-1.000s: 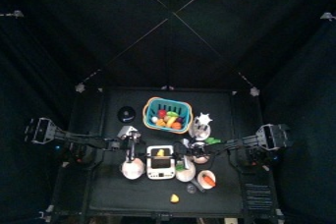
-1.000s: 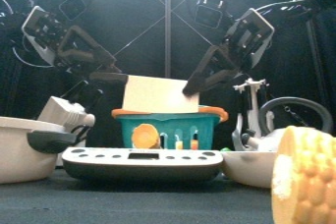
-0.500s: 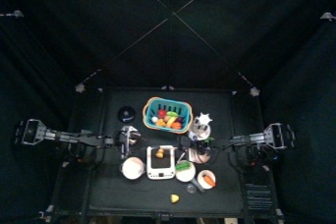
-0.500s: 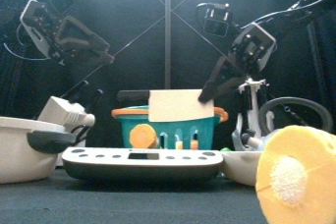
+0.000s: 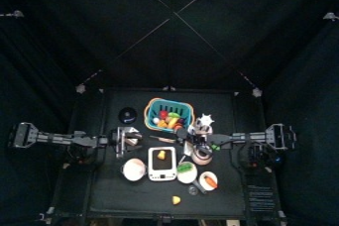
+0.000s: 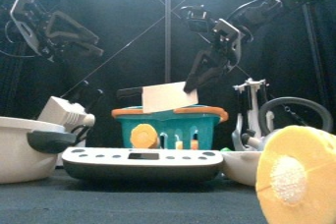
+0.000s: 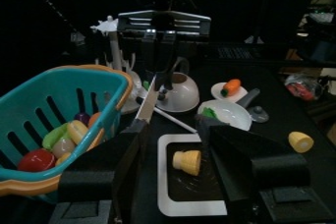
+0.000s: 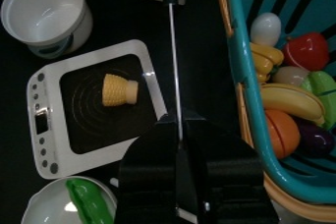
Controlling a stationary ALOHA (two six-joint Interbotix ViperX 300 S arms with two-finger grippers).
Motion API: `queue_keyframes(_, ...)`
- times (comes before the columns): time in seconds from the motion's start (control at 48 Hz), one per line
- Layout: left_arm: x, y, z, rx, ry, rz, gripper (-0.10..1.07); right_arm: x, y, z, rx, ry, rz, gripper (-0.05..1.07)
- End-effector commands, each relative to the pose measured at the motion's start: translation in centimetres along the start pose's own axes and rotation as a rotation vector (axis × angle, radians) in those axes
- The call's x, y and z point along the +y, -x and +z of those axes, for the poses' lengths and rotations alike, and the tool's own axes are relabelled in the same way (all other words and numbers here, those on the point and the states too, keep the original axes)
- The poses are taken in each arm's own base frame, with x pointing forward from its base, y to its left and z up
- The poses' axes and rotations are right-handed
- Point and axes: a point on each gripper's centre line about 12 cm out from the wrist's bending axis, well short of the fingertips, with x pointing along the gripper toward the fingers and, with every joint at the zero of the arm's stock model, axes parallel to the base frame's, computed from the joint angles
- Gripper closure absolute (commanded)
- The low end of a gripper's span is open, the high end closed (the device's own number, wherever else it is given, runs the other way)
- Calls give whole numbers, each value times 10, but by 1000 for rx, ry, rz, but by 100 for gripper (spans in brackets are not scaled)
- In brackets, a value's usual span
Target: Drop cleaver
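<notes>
While the right gripper (image 8: 175, 135) hangs above the crowded table (image 6: 157, 208), its jaws are pinched narrow on the cleaver (image 6: 163, 97), held by the broad pale blade with the dark handle sticking out ahead of the fingertips. From the right wrist view the blade shows edge-on, a thin line running straight out from the jaws.

Largest first, around that gripper:
- Teal basket (image 8: 292, 90) of toy fruit, just to one side of the blade line, rim close to it.
- White scale (image 8: 98, 105) on the other side, almost directly under the blade, a yellow cone-shaped piece (image 8: 120, 90) sitting on its dark platter.
- White bowl (image 8: 45, 14) beyond the scale, near the cleaver's far end.
- Second bowl holding a green vegetable (image 8: 83, 200), back beside the wrist.

Left gripper (image 7: 168, 159) faces the cleaver from the opposite side, jaws spread wide and empty, well apart from it.

Risks, as I judge them:
- Blade sits between basket rim and scale; released here it may strike the rim and skid, or land on the scale and knock the cone off.
- Blade-heavy tool gripped by the blade; it could tip and tumble flat as it falls, landing askew.
- Where the cleaver is meant to land I cannot tell.
</notes>
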Motion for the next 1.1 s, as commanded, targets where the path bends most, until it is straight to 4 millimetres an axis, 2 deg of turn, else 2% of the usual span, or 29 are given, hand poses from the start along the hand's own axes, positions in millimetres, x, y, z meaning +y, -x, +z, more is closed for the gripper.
queue_keyframes(0.0, 1, -2, 6, -18, 3, 4, 16, 1, 8, 13, -44, -5, 6, 70)
queue_keyframes(0.312, 1, -2, 5, -14, 2, 3, 16, -10, -20, -24, 91, 24, -33, 64)
queue_keyframes(0.479, 1, -2, 5, -12, 2, 3, 15, -20, -36, -33, 136, 7, -55, 61)
queue_keyframes(0.542, 1, -2, 5, -14, 2, 3, 15, -23, -39, -35, 147, -6, -61, 52)
queue_keyframes(0.646, 1, -2, 5, -14, 2, 3, 16, -23, -39, -38, 155, -10, -61, 26)
queue_keyframes(0.708, 1, -2, 5, -14, 3, 4, 16, -22, -39, -37, 153, -9, -60, 19)
queue_keyframes(0.812, 1, -2, 5, -12, 3, 4, 16, -21, -36, -38, 167, 1, -63, 19)
queue_keyframes(1.083, 1, -2, 5, -15, 5, 4, 15, 3, -33, -28, 145, 78, -21, 19)
